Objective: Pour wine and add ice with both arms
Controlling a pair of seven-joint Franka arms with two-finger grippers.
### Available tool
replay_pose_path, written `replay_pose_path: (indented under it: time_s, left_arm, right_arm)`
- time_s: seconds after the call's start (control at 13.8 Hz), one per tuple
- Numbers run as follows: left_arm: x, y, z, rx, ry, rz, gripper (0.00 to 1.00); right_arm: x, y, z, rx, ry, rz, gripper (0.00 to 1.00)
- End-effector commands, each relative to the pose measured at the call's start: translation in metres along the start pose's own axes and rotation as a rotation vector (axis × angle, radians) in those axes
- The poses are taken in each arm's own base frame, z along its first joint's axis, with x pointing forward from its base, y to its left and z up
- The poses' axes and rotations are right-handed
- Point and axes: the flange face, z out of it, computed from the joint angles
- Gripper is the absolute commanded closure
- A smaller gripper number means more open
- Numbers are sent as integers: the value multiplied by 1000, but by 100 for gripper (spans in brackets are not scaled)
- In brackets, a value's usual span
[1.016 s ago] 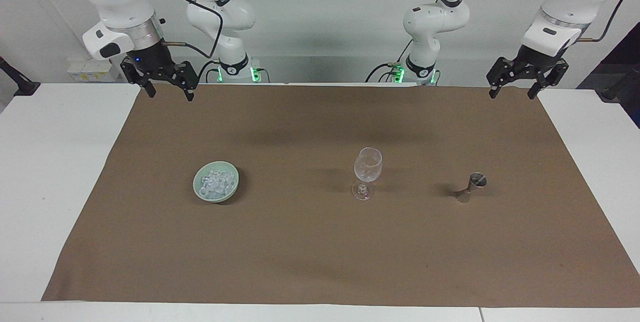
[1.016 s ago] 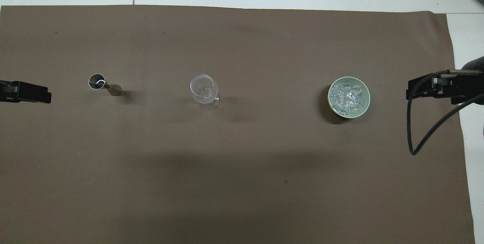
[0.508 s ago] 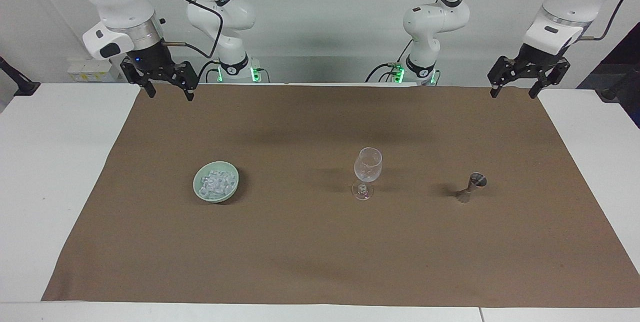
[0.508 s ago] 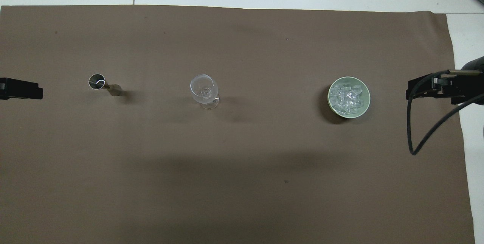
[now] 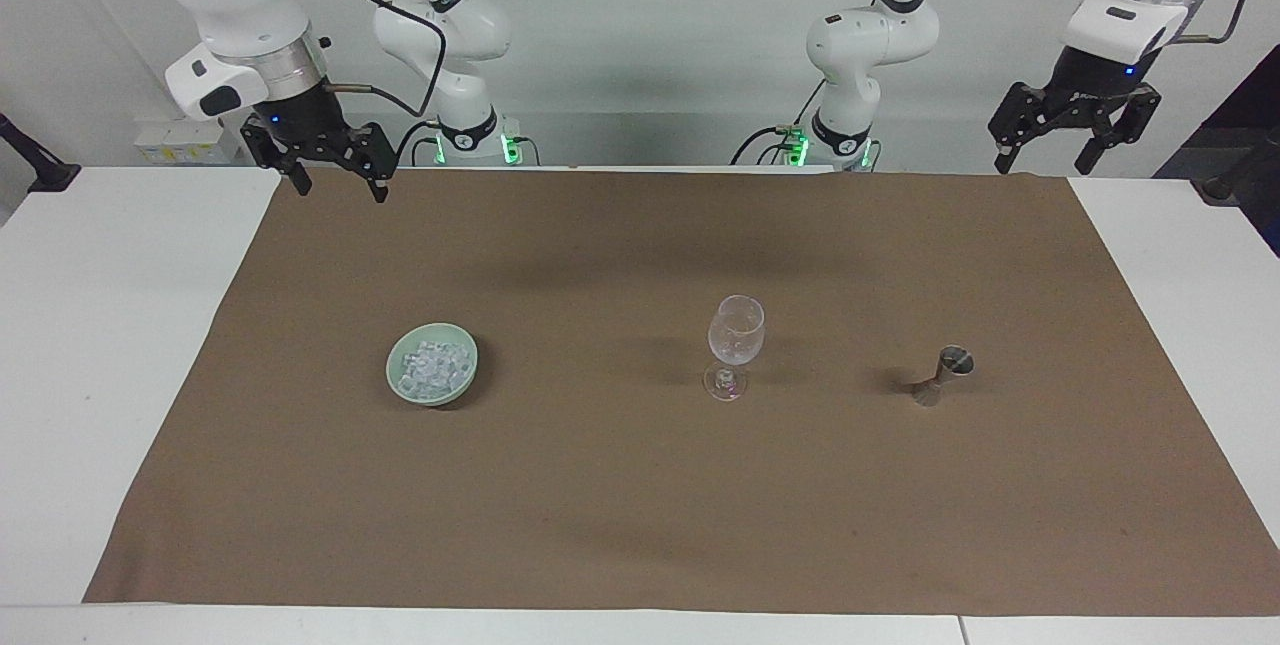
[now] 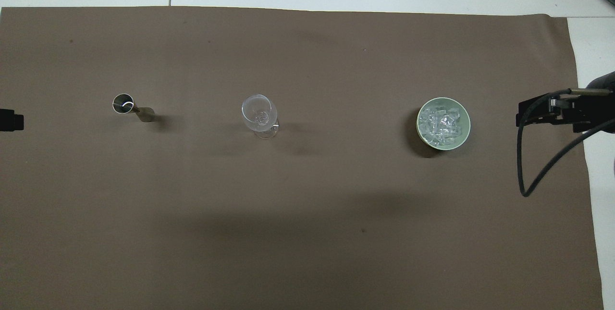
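On the worktop (image 5: pixel 120 345) a brown cloth (image 5: pixel 640 505) carries three things in a row running from one arm's end to the other: a pale green bowl (image 5: pixel 470 357) heaped with the ice (image 5: pixel 432 367) toward the right arm's end; a clear stemmed glass (image 5: pixel 735 345) upright about midway; a small metal jigger (image 5: pixel 945 375) upright toward the left arm's end. The right gripper (image 5: pixel 335 177) hangs with its fingers spread and nothing between them, over the cloth's edge at the robots' end of the worktop; the bowl sits farther from the robots than that edge and a little toward the glass, so this arm is plainly the nearer to the ice, and its coming reach would run outward and down. The left gripper (image 5: pixel 1072 153) is likewise open and empty, raised over the corner of the cloth at the left arm's end; the jigger lies outward from it and a little toward the glass, so it falls to this arm. The jigger's long axis stands vertical, which suggests a grasp from the side across its narrow waist; the glass stands well apart from both bowl and jigger. Nothing is yet grasped; judged from this, the task is at its very start; the glass looks empty.
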Motion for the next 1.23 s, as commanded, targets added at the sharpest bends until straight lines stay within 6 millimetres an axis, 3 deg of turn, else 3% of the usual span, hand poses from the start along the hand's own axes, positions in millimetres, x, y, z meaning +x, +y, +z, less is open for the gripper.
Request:
replay_pose_path:
  time_s: [0.0,0.22,0.58,0.8,1.16]
  left_arm:
    - [-6,-4,-6,6,-9,-11,0]
    - [-7,-9,-19,8,17,-22,0]
    - [-4,-20,-17,2,16,-43,0]
    - [1,-21,3,-2,-23,-42,0]
    - [0,-22,11,-7,-57,-28,0]
  right_arm:
    - [3,2,-1,18,6,-21,0]
    - [3,3,-1,18,6,-18,0]
    - [3,3,-1,18,5,-20,0]
    - [3,3,-1,18,6,-20,0]
    - [3,3,-1,18,6,-20,0]
